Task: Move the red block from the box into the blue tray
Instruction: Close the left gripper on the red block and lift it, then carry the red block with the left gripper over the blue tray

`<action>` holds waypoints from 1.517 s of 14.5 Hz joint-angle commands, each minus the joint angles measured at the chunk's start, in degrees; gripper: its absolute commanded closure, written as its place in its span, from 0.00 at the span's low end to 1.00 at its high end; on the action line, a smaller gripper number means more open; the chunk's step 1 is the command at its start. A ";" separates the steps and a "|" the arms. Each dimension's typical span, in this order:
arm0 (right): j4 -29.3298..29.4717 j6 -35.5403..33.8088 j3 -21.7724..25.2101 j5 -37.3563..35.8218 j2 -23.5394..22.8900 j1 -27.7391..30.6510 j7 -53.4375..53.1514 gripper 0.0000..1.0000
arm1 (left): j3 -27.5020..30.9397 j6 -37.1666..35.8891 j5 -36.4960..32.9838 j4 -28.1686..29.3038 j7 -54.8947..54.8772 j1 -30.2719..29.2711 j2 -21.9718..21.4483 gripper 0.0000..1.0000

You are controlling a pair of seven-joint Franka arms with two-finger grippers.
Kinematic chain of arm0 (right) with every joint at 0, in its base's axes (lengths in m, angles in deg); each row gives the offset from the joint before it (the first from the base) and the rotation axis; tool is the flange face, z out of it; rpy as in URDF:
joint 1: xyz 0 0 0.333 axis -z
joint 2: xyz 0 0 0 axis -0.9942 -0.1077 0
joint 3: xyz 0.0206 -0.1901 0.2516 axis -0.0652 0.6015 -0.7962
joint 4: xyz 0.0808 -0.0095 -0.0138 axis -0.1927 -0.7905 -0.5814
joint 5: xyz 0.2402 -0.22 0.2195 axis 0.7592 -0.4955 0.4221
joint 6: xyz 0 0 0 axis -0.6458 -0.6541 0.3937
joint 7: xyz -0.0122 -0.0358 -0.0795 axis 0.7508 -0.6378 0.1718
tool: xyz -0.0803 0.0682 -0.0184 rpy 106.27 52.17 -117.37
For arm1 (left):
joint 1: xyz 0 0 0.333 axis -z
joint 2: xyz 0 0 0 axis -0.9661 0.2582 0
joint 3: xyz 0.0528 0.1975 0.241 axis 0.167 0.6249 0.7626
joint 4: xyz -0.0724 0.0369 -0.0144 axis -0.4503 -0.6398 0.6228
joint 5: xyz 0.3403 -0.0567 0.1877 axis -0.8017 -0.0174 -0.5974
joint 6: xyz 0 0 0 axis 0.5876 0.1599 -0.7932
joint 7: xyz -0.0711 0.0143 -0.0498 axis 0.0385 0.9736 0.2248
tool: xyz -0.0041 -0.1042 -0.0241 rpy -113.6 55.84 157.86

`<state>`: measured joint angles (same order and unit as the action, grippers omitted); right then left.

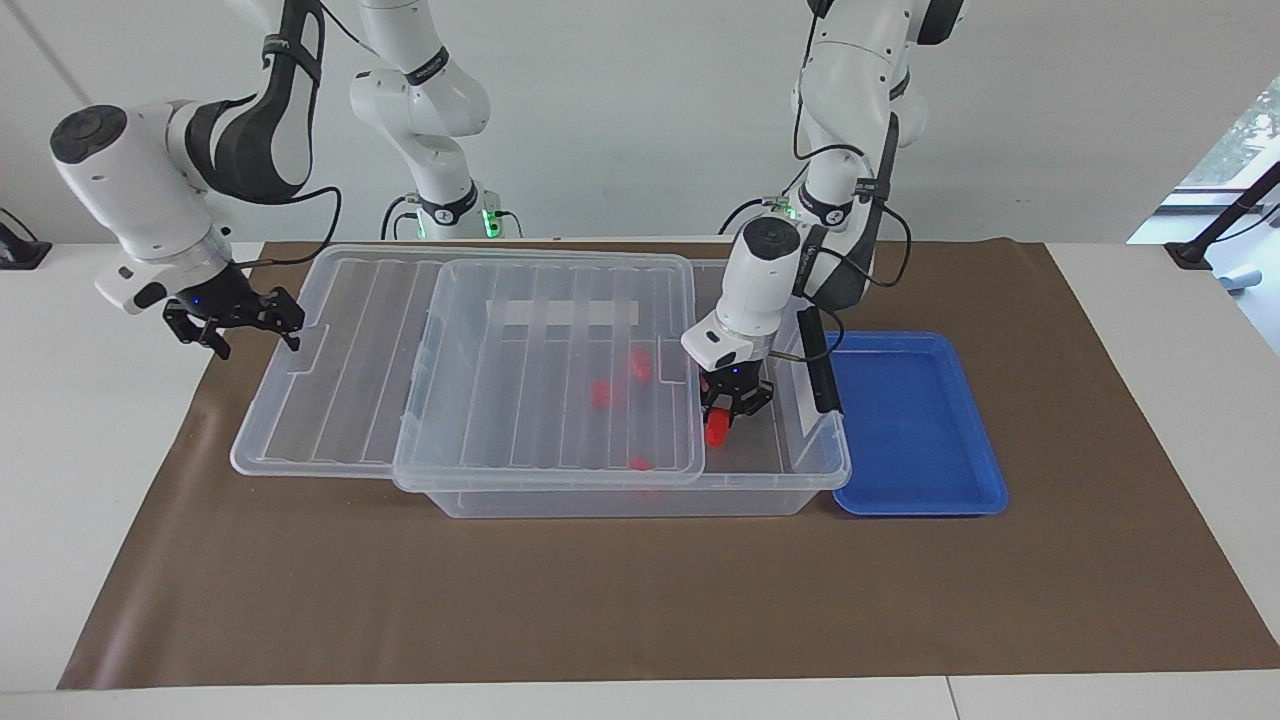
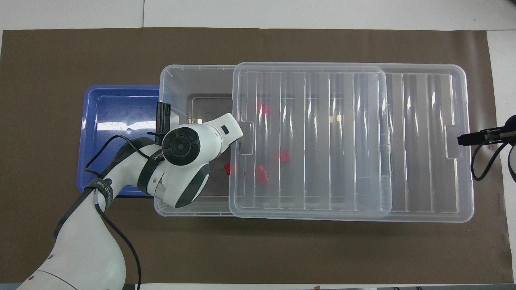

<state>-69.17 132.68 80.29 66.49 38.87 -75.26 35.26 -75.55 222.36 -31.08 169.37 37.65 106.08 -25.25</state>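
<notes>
From overhead, the left arm's white wrist covers the left gripper [image 1: 728,412] and the red block [image 1: 716,432] it pinches inside the box [image 2: 193,80]. The right gripper [image 1: 236,318] is mostly cut off by that view's edge beside the lid [image 2: 419,141]. One other red block is partly uncovered at the lid's left edge; the rest show only dimly through the ribbed lid.
</notes>
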 commanded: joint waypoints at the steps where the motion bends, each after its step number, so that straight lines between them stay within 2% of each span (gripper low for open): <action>1: -1.12 1.22 -0.20 -0.15 0.65 0.58 1.44 0.00 | -0.03 -3.71 -0.21 -0.42 0.18 -0.28 -2.39 1.00; 7: -0.59 0.69 -0.29 -0.15 0.65 0.58 1.44 0.00 | 0.23 -11.18 -0.30 -4.90 0.18 -1.41 -4.06 1.00; 11: 0.02 -0.27 -0.20 -0.15 0.56 0.67 1.44 0.00 | 0.23 -18.37 -0.30 -7.36 0.27 -1.77 -7.05 1.00; 13: 2.21 -2.37 -0.20 -0.15 -0.23 0.67 1.35 0.00 | 0.23 -22.34 -0.30 -8.86 0.35 -1.77 -8.71 1.00; 15: 4.85 -5.27 -0.20 -0.15 -0.93 0.41 1.09 0.00 | 0.32 -26.20 -0.29 -8.69 0.18 -1.95 -11.96 1.00; 18: 8.45 -9.84 -0.29 -0.15 -0.85 -0.90 -0.48 0.00 | 0.58 -33.23 -0.30 -8.43 -1.22 -5.28 -18.02 1.00; 20: 11.35 -13.35 -0.37 -0.33 -0.94 -1.70 -3.03 0.00 | 0.85 -37.98 -0.21 -8.34 -1.23 -8.43 -19.61 1.00; 22: 13.20 -15.56 -0.37 -0.41 -0.67 -2.66 -4.53 0.00 | 0.94 -38.53 -0.21 -8.34 -1.23 -11.17 -19.79 1.00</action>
<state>-58.81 119.87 80.09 66.48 38.85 -77.26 32.77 -74.59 184.81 -31.08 160.01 37.12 97.45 -44.34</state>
